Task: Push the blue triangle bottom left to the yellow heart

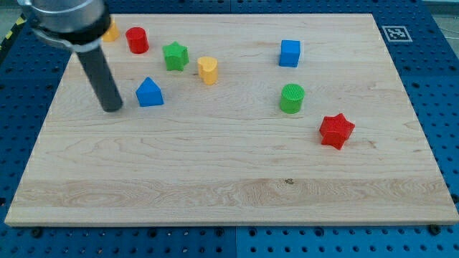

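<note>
Nearest the camera lies bare wooden board [215, 193], nothing on its nearest part; first object going back is the red star [336, 130], right of centre. Beyond it the green cylinder [292, 98], and farther still the blue cube [290, 53]. On the left half: blue triangle [149, 92], a house-like wedge, sitting just to the right of my tip [112, 109], a narrow gap showing between them, though contact cannot be ruled out from this angle. Yellow heart [208, 70] stands up-right of the triangle, a little farther from the camera, near but apart. Green star [175, 55] sits left of the heart and beyond the triangle; red cylinder [137, 40] farther left again; an orange block [110, 31] peeks out behind the arm, shape not readable. No gripper on this rig, so nothing clasped or let go; the rod only pushes. Judgement on step: the triangle already lies down-left of the heart, so the task looks to be in its closing stage, either a final nudge or nearly done. The tip stands on the triangle's left side, so a push from here would carry it rightward. Next move, if any, calls for a short, gentle shove right and slightly far, stopping before the triangle meets the heart, and steering clear of the green star.
</note>
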Motion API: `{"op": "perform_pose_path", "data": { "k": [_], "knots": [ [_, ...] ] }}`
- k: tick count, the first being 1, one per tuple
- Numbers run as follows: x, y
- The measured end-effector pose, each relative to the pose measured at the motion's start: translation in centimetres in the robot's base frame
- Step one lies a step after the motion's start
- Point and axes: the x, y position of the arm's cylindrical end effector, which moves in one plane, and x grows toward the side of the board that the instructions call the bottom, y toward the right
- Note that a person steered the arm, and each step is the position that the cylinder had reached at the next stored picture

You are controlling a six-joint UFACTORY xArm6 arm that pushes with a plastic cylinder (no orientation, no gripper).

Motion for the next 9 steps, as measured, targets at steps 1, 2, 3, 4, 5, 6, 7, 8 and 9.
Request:
{"op": "perform_pose_path", "data": {
  "k": [1,2,3,4,5,6,7,8,9],
  "knots": [
    [-1.4,1.0],
    [0.9,4.1],
    [1.8,6.2],
    [0.3,5.2],
    [-1.7,4.6],
    [-1.0,6.9],
    [1.1,9.6],
    [1.5,10.1],
    [1.4,11.0]
  ]
}}
